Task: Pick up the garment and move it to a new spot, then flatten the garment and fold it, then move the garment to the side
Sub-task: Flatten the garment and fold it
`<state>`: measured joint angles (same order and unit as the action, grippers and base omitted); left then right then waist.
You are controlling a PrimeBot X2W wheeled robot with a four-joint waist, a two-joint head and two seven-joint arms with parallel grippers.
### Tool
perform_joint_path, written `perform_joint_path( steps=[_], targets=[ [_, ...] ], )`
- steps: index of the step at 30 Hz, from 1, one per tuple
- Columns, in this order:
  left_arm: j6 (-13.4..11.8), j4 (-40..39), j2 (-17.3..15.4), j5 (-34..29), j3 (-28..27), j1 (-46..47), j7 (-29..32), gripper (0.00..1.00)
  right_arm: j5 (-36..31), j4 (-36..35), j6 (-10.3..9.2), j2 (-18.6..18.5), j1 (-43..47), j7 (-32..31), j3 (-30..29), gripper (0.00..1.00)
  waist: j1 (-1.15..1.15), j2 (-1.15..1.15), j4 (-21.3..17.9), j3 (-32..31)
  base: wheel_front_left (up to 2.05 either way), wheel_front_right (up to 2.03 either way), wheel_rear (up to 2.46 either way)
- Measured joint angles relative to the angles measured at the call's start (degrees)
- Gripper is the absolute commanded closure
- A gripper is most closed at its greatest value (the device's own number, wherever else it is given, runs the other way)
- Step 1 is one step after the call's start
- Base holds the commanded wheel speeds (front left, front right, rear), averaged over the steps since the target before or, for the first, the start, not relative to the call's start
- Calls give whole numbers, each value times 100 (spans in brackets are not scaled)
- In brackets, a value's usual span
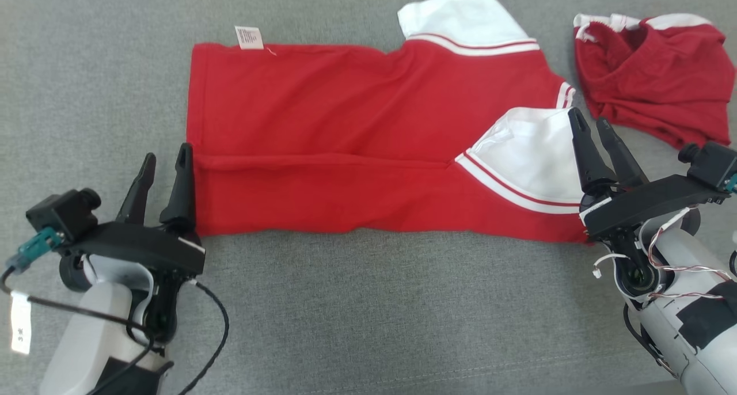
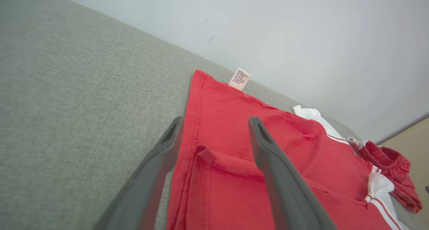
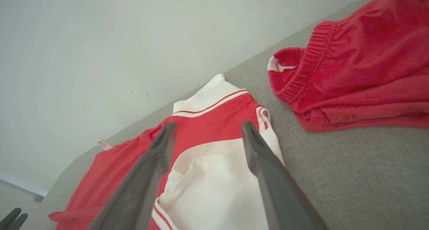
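Note:
The garment [image 1: 345, 136] is a red T-shirt with white sleeves and red-white trim, spread on grey fabric with its near long edge folded over. A care label [image 1: 249, 37] sticks out at its far left corner. My left gripper [image 1: 167, 160] stands open at the shirt's near left corner, and the folded hem [image 2: 218, 163] lies just right of its fingers. At the shirt's right end, my right gripper [image 1: 590, 121] is open above the near white sleeve [image 3: 214, 186]. Neither gripper holds anything.
Crumpled red shorts [image 1: 656, 72] with a white-trimmed waistband lie at the far right, just beyond the shirt's right end; they appear too as shorts [image 3: 355, 75]. Grey fabric surface [image 1: 368, 314] extends toward me. A pale wall [image 2: 301, 39] rises behind the surface.

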<state>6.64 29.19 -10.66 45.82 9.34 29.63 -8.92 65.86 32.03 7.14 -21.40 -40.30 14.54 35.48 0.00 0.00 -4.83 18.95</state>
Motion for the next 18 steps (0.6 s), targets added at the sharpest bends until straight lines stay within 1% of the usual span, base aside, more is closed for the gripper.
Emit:
perform_joint_path(
  steps=[3,8,14,18],
  targets=[
    [42,-54,-67,-110,79,-163,-130,0,-53,-89,0,-46,87,0,-19,0,0,0,-7,-128,0,0,0],
    [43,-196,-174,-399,242,-451,-277,0,-246,-253,0,-135,358,0,-99,0,0,-1,-27,-349,0,0,0],
    [43,-454,-257,-704,315,-823,-428,0,-619,-393,0,-155,697,1,-443,0,0,-1,-60,-601,0,0,0],
    [-16,-678,-310,-824,271,-1156,-492,0,-975,-599,-103,-170,1055,1,-617,0,0,-1,-87,-763,0,0,0]
  ],
)
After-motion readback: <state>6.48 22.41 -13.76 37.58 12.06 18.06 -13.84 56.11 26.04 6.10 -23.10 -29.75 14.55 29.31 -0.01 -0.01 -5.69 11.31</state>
